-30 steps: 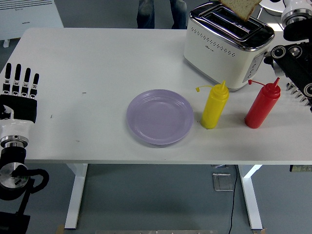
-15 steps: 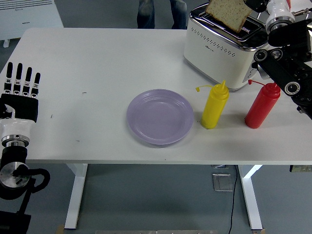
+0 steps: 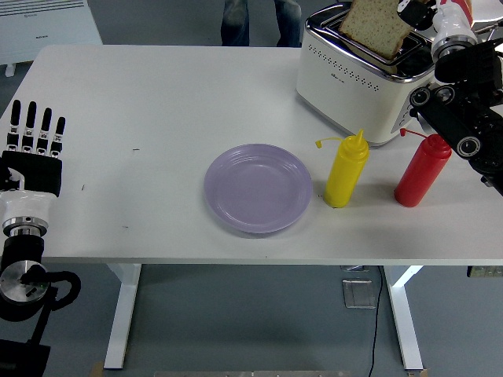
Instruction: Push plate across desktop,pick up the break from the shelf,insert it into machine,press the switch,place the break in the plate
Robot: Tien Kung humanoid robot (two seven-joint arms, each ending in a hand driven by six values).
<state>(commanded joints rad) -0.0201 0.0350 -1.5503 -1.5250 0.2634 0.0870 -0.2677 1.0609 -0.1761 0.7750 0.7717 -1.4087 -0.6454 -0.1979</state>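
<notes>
Since a second ago my right hand (image 3: 420, 9) has dropped, pinching the bread (image 3: 379, 27) tilted just over the toaster (image 3: 363, 75) slot. If that tilt stays, a corner could snag the rim. Left hand (image 3: 33, 145) rests flat, holding nothing.

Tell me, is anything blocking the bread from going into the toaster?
Nothing visible blocks it. The right robot hand holds the bread slice tilted just over the toaster, whose open slot shows below it. The two sauce bottles and the plate sit nearer, out of the way.
</notes>
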